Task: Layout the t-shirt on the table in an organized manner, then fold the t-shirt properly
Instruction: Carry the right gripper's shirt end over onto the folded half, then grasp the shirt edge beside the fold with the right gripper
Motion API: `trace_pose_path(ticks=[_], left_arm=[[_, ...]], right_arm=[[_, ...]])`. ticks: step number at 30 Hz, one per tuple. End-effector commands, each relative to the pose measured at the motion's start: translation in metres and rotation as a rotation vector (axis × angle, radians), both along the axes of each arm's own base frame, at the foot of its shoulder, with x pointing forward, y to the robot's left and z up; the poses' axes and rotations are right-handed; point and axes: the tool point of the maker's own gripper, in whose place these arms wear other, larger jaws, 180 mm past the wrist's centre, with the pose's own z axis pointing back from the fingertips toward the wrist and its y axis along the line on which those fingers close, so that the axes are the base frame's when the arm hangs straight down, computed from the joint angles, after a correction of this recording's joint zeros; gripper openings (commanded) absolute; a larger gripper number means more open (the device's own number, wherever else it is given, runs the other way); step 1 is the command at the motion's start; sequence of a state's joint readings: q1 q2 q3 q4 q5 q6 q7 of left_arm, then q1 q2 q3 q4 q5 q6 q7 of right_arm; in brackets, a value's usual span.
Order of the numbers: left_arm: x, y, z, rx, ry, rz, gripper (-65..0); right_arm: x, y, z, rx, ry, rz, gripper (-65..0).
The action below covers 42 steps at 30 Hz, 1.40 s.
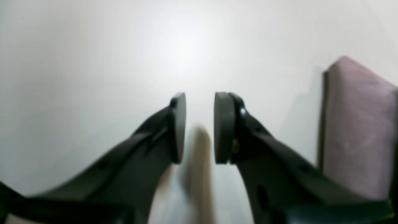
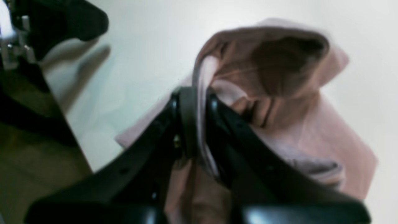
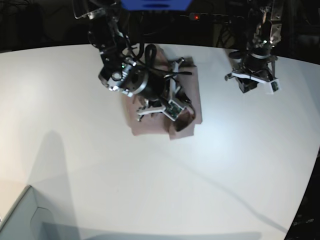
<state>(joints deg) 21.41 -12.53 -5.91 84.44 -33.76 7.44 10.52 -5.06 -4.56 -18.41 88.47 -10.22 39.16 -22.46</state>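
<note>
The dusty mauve t-shirt (image 3: 194, 92) lies folded into a compact bundle on the white table (image 3: 150, 190), near its far middle. My right gripper (image 2: 199, 102) is shut on a raised fold of the t-shirt (image 2: 311, 124), so the cloth loops up above the fingers. In the base view the right gripper (image 3: 171, 107) is raised over the bundle. My left gripper (image 1: 200, 124) hovers over bare table (image 1: 93, 77) with its pads apart and nothing between them. A straight folded edge of the t-shirt (image 1: 357, 124) lies to its right in the left wrist view. From the base camera the left gripper (image 3: 254, 82) is well to the shirt's right.
A pale grey-green box corner (image 3: 20, 217) juts in at the front left. The table's curved far edge runs just behind both arms, with dark clutter beyond. The right wrist view shows the table edge and dark floor (image 2: 28, 155) at its left.
</note>
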Motion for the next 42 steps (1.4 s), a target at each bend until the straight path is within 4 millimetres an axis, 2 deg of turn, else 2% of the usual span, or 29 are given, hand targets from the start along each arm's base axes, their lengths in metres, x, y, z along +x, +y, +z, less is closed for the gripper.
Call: trace_pose_path(ticks=[1, 5, 8, 11, 13, 17, 21, 23, 26, 30, 33, 35, 37, 42], left_arm=[[0.007, 0.004, 0.011, 0.011, -0.043, -0.001, -49.8], [0.004, 0.004, 0.008, 0.011, -0.032, 0.0, -49.8], [0.004, 0.004, 0.008, 0.01, -0.032, 0.001, -49.8], [0.004, 0.004, 0.007, 0.01, -0.031, 0.001, -49.8], [0.004, 0.004, 0.007, 0.01, -0.031, 0.001, -49.8], [0.004, 0.004, 0.007, 0.01, -0.031, 0.001, -49.8], [0.005, 0.002, 0.009, 0.008, -0.036, -0.004, -49.8], [0.005, 0.002, 0.01, 0.008, -0.037, -0.005, -49.8], [0.004, 0.002, 0.008, 0.008, -0.033, -0.003, -49.8], [0.005, 0.007, 0.01, 0.016, -0.037, 0.002, -49.8], [0.007, 0.034, 0.018, 0.062, -0.048, 0.03, -49.8], [0.008, 0.045, 0.021, 0.075, -0.054, 0.052, -49.8], [0.01, 0.064, 0.028, 0.103, -0.064, 0.079, -49.8], [0.01, 0.089, 0.04, 0.131, -0.088, 0.135, -49.8]], right_arm=[[0.006, 0.01, 0.018, 0.06, -0.039, 0.003, -65.0], [0.013, 0.019, 0.026, 0.074, -0.058, 0.015, -65.0], [0.017, 0.022, 0.02, 0.067, -0.043, 0.021, -65.0], [0.018, 0.02, 0.013, 0.045, -0.024, 0.023, -57.8], [0.016, 0.019, 0.012, 0.029, -0.019, 0.028, -49.6], [0.012, 0.017, 0.032, 0.054, -0.068, 0.014, -38.1], [-0.004, 0.0, 0.058, 0.059, -0.138, -0.01, -35.1], [-0.018, -0.008, 0.06, 0.054, -0.14, -0.011, -35.1], [-0.048, -0.022, 0.04, 0.014, -0.077, -0.005, -35.1], [-0.071, -0.041, 0.01, -0.017, 0.031, -0.052, -35.1], [-0.079, -0.05, -0.009, -0.04, 0.089, -0.073, -35.1], [-0.085, -0.051, -0.02, -0.051, 0.122, -0.071, -35.1], [-0.089, -0.051, -0.029, -0.057, 0.149, -0.068, -35.1], [-0.1, -0.052, -0.048, -0.069, 0.209, -0.062, -35.1]])
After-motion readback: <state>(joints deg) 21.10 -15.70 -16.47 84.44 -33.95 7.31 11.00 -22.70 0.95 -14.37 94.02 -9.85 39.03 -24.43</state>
